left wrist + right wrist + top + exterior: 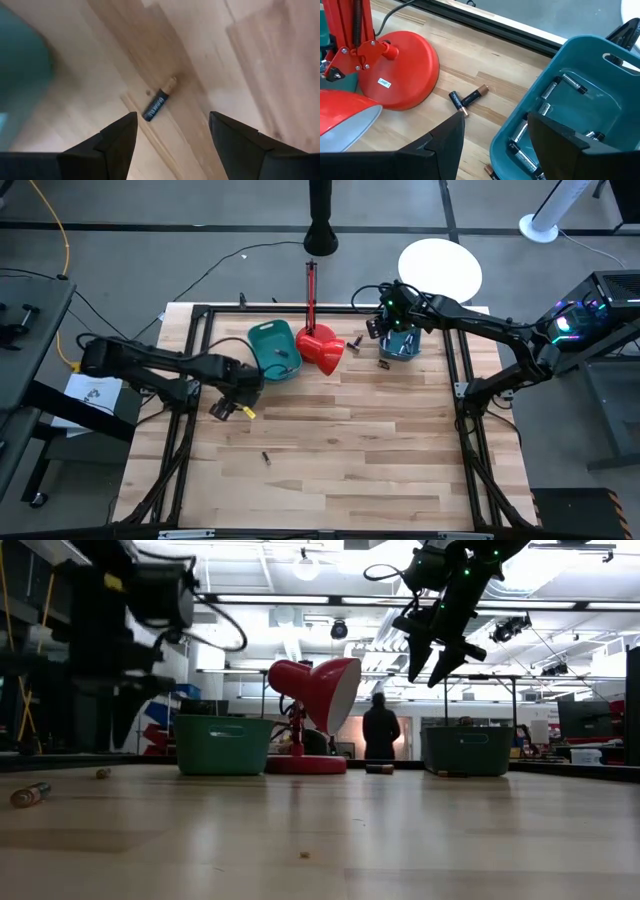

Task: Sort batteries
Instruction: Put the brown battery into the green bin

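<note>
The left end effector (172, 137) hung fingers apart over a battery (159, 99) on the counter (350, 440), just beside the green bin (274, 348). That cell lay slantwise between the fingers, so I judged the left arm nearer; the right end effector (495, 135), also spread, hovered over the blue bin (580, 100) of batteries.

Overhead, table-level, two wrist views

— What am I working on, surface-wise?

— I see a table (340, 440) of pale wood planks, smooth with a matt finish. My bin (600, 65) looks like teal plastic, slightly glossy inside.

— And the batteries?

— The battery (159, 100) under my left wrist has a dark, smooth wrap and a coppery metallic end. The lamp (405, 70) base looks like glossy red painted metal.
</note>
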